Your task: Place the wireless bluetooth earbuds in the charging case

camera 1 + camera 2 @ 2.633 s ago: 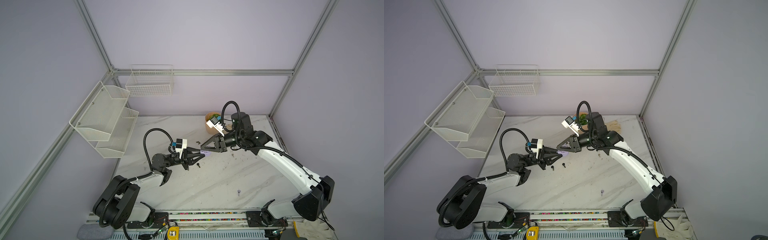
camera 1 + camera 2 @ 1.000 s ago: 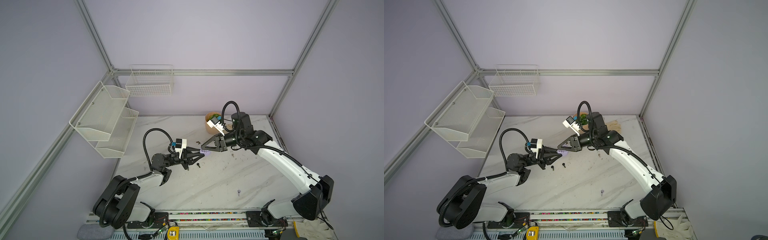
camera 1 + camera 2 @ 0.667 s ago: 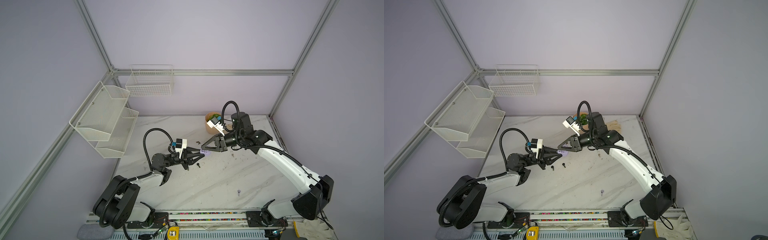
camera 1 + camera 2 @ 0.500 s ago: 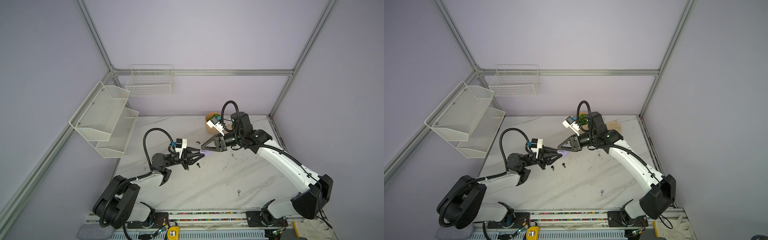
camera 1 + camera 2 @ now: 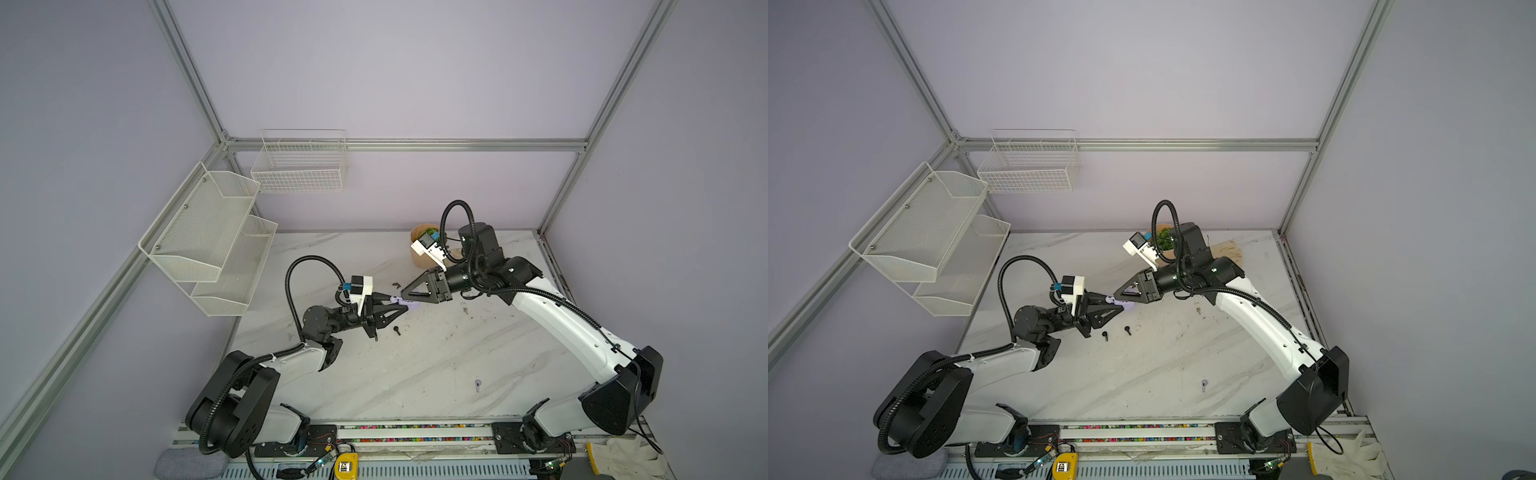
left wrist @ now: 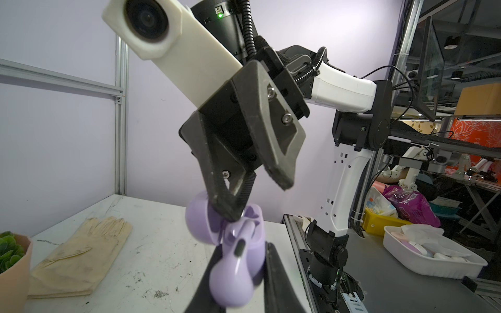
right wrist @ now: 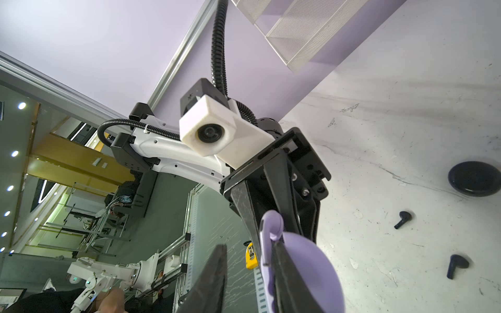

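Observation:
My left gripper (image 5: pixel 404 306) is shut on the lilac charging case (image 6: pixel 256 238), held above the table with its lid (image 6: pixel 196 220) swung open. A lilac earbud (image 6: pixel 233 276) sits in the case's base. My right gripper (image 6: pixel 256 199) meets it from the other side, open. One of its fingers (image 7: pixel 283 271) rests between lid and base; the other stands apart. Two black earbuds (image 5: pixel 1104 336) (image 5: pixel 1127 330) lie on the table under the grippers. Another lilac earbud (image 5: pixel 478 385) lies near the front right. A closed black case (image 7: pixel 474 178) rests beyond the black earbuds.
A potted plant (image 5: pixel 422 249) and a pale glove (image 5: pixel 1227 251) sit at the back of the marble table. Wire shelves (image 5: pixel 208 241) and a wire basket (image 5: pixel 299 162) hang on the left and back walls. Off the table's right edge stands a white tray (image 6: pixel 433 260).
My right gripper's jaws have parted; a second ago they were nearly closed at the case. Both arms have stayed where they were, and the left keeps its hold.

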Action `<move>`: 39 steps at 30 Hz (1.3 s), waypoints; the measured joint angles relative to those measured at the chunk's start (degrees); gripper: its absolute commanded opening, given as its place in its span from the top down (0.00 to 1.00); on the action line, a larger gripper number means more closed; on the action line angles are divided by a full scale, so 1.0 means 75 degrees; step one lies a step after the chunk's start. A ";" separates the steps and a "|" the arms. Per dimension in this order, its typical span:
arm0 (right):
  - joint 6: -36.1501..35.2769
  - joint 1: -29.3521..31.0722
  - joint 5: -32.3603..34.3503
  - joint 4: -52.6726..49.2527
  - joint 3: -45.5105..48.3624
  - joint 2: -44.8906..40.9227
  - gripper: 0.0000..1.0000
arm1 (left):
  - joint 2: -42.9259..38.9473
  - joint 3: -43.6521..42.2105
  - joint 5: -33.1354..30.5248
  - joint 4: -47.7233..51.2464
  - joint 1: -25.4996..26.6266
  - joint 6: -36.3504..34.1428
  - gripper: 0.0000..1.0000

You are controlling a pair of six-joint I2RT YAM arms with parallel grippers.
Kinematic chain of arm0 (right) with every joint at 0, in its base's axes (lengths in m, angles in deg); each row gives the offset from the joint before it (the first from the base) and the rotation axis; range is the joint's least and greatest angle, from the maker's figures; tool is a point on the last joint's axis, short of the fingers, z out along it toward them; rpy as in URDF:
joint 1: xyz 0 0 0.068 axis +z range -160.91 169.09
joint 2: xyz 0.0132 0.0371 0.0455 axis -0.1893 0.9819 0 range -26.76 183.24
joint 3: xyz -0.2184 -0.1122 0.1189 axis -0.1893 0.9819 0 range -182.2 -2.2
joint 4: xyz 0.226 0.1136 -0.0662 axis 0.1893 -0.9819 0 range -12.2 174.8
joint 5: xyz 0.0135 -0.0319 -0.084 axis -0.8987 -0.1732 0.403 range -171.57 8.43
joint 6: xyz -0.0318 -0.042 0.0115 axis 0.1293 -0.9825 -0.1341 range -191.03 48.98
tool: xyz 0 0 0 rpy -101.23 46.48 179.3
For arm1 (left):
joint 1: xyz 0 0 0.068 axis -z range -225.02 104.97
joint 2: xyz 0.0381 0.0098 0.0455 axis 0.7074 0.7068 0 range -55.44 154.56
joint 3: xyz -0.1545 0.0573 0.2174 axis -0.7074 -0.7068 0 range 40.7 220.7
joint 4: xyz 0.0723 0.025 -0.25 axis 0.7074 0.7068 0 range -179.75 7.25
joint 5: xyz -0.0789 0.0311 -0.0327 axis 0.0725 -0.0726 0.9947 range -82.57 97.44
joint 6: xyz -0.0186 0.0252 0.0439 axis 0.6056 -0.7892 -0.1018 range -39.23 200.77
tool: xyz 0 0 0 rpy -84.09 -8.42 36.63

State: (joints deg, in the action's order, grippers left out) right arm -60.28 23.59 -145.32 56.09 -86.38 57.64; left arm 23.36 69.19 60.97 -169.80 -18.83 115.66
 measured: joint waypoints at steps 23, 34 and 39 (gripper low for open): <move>0.0079 -0.0589 0.2224 -0.0070 0.1784 -0.2241 0.58 | 0.0892 -0.0061 -0.1239 0.0035 -0.0140 0.0003 1.00; 0.0822 -0.0329 0.3981 0.1209 0.3652 -0.1055 0.65 | -0.0717 -0.0603 -0.2232 0.1367 -0.0991 -0.0035 1.00; 0.0976 0.0708 0.4459 0.1754 0.3552 0.0717 0.65 | -0.2177 -0.0603 -0.2932 0.3404 -0.1026 -0.0551 1.00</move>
State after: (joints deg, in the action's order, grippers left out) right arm -52.96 28.90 -111.88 69.25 -59.74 63.01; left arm 7.04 64.66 38.99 -144.28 -26.52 111.53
